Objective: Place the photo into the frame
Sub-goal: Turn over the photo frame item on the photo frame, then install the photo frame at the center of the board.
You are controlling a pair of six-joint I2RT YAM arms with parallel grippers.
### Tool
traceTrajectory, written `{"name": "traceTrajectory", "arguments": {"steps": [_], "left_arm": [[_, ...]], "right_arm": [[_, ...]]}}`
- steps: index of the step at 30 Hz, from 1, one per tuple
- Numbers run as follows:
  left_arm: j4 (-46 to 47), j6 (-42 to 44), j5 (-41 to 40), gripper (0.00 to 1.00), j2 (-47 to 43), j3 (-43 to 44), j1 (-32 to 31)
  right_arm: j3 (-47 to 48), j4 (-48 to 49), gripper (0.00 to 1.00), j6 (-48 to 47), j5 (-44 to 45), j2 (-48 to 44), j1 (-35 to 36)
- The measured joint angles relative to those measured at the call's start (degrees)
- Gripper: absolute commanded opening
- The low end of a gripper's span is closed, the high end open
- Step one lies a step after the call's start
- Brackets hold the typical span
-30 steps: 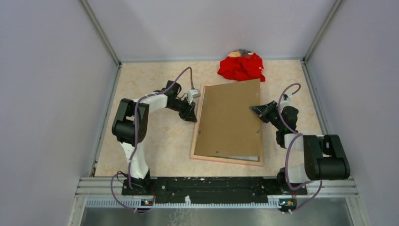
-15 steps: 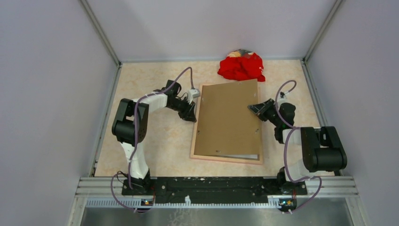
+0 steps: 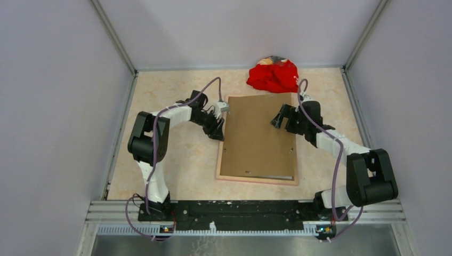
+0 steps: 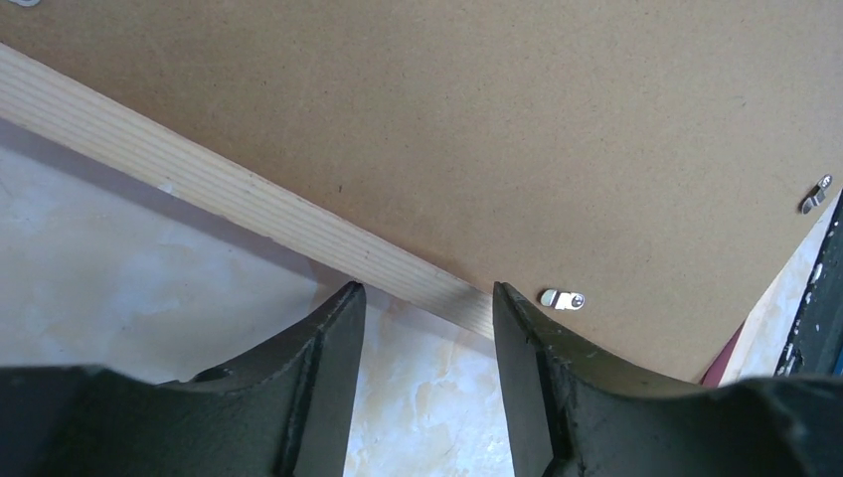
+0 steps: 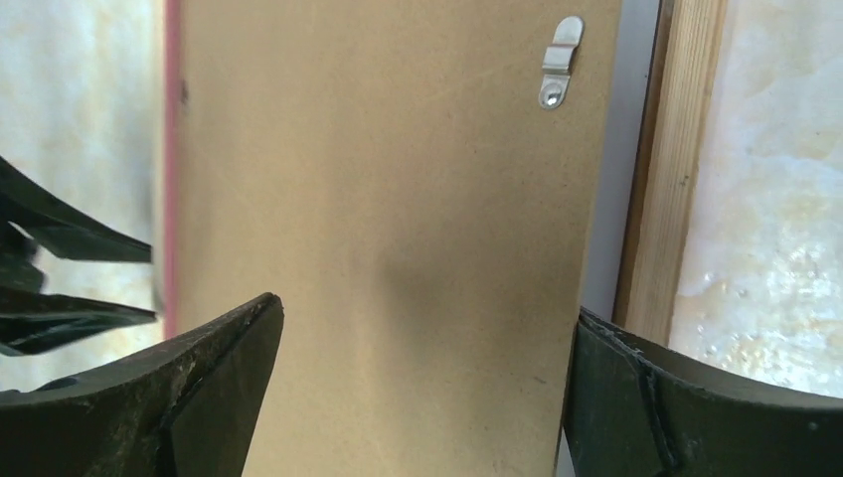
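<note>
A red cloth (image 3: 273, 75) sits on the table (image 3: 176, 160) just beyond the right gripper (image 3: 278, 117). A brown board (image 3: 258, 144) with metal clips (image 5: 557, 62) lies beneath that gripper.

I count two grippers: the left gripper (image 3: 218, 128) and the right gripper (image 3: 280, 116). There is one frame (image 3: 219, 160), one backing board (image 3: 258, 136) and one red cloth heap (image 3: 273, 76). Two whole metal clips (image 4: 562, 298) show just beyond my left fingers (image 4: 328, 378), and one shows ahead, between my right fingers (image 5: 199, 397).
</note>
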Motion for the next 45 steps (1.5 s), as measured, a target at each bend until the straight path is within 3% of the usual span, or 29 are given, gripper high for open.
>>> {"name": "traceTrajectory", "arguments": {"steps": [12, 27, 30, 34, 37, 42, 45], "left_arm": [[-1.1, 0.0, -1.2, 0.59, 0.0, 0.1, 0.2], [-1.9, 0.0, -1.2, 0.53, -0.1, 0.1, 0.5], [-2.2, -0.2, -1.2, 0.49, -0.1, 0.2, 0.5], [-2.8, -0.3, -0.9, 0.43, -0.1, 0.7, 0.5], [-2.8, -0.4, -0.6, 0.4, -0.1, 0.9, 0.5], [-3.0, -0.5, 0.0, 0.36, 0.0, 0.9, 0.5], [-3.0, -0.6, 0.2, 0.32, 0.0, 0.9, 0.5]], "right_arm": [[12.3, -23.3, 0.99, -8.9, 11.6, 0.0, 4.9], [14.1, -28.1, 0.99, -10.2, 13.8, -2.9, 5.9], [14.9, -26.3, 0.98, -8.9, 10.2, -5.2, 8.1], [13.8, -18.8, 0.71, -4.7, 2.9, -7.2, 11.1], [10.4, -11.8, 0.6, -0.6, 0.4, -7.4, 13.6], [3.5, -0.6, 0.59, 5.5, -0.3, -3.5, 22.1], [1.2, 5.8, 0.64, 8.3, -0.8, 1.2, 26.6]]}}
